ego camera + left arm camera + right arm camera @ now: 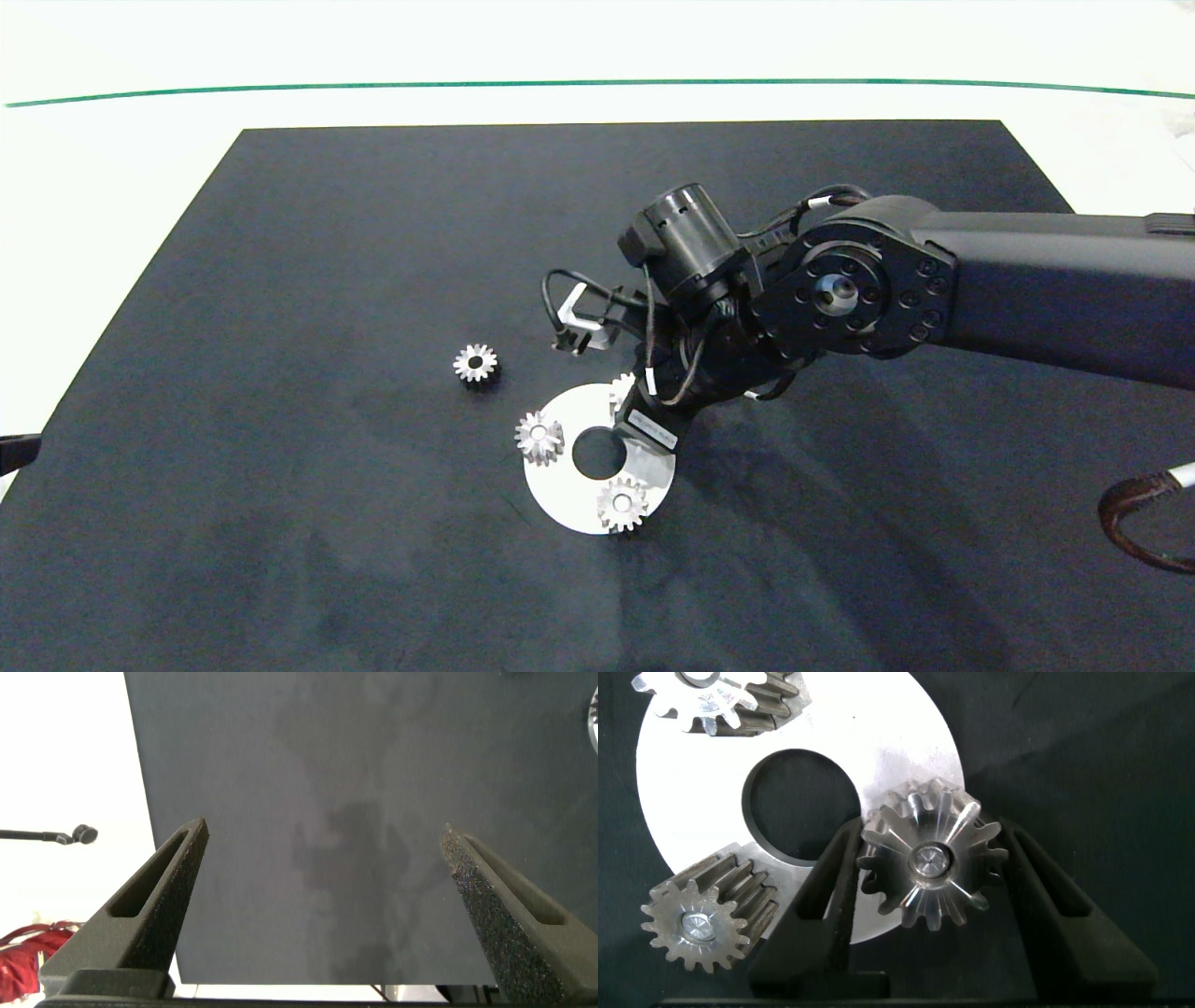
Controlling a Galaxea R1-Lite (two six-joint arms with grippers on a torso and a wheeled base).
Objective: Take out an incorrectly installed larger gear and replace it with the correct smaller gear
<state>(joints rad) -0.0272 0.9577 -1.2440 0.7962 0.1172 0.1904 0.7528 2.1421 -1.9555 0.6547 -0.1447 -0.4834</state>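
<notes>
A black mat (280, 280) covers a white table (112, 159). The right gripper (931, 873) straddles a gear (929, 854) on the disc (691, 803), fingers apart.

On the table (140, 149) lies a mat (280, 523), and near its middle you have the disc (569, 499) lying flat. Three gears sit round its rim: one gear (540, 436) on the left side, another gear (623, 504) on the near side, and the larger gear (932, 859) on the far right side (mostly hidden from above). The right gripper (929, 831) is directly over that one, its arm reaching in from the right. The smaller gear (476, 363) lies loose on the mat, left of the disc and farther back. The left gripper (322, 849) is over the mat's left edge, well apart from all of it.
</notes>
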